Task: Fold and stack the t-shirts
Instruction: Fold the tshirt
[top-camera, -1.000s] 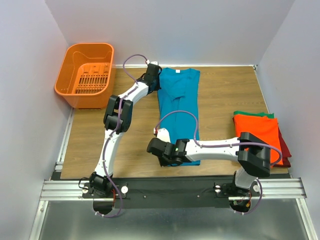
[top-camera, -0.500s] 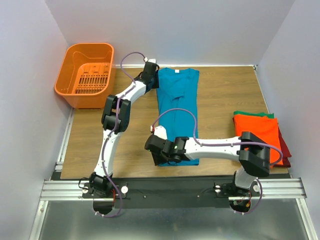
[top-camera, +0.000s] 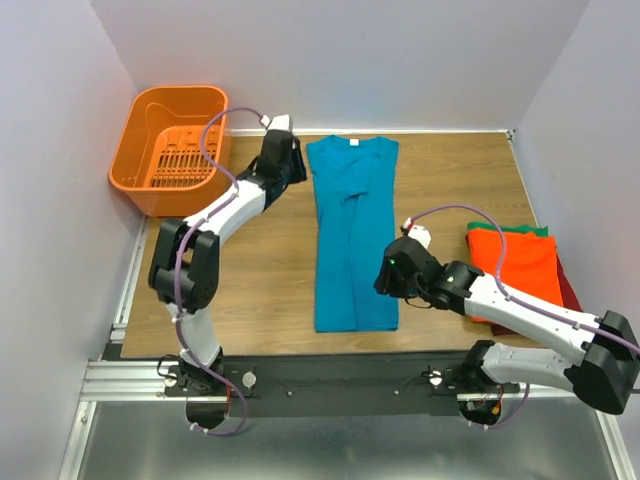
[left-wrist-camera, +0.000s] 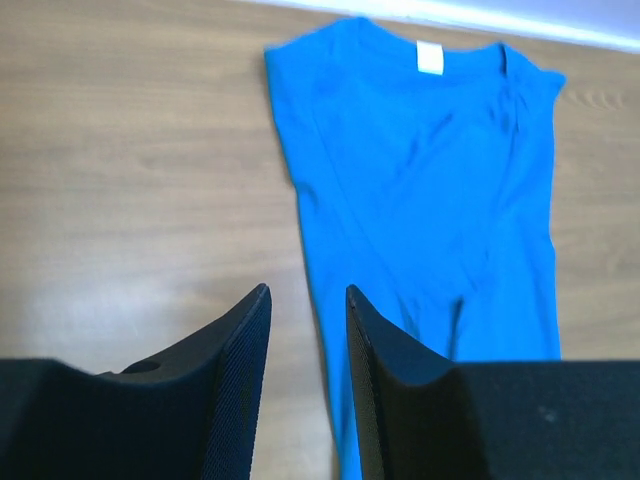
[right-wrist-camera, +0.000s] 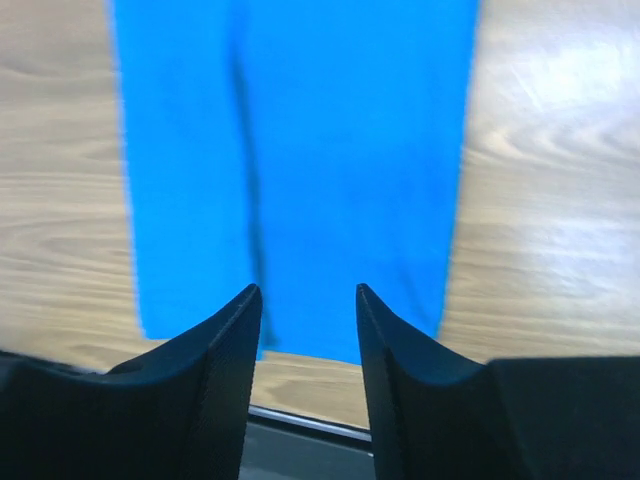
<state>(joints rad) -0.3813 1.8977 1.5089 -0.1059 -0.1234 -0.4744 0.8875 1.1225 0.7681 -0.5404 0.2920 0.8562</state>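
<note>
The grained wooden table (top-camera: 450, 190) fills mid-frame. Down its centre lies the teal-blue t-shirt (top-camera: 352, 230), soft cloth folded into a long narrow strip. The slotted orange plastic basket (top-camera: 135, 150) sits upper left. At right is a flat stack: orange t-shirt (top-camera: 515, 265) over green (top-camera: 505, 229) and dark red (top-camera: 570, 290) edges. The left gripper (left-wrist-camera: 308, 295) and right gripper (right-wrist-camera: 308, 292) both have jaws parted, holding nothing. The shirt's white neck tag (left-wrist-camera: 428, 56) is small and rectangular.
</note>
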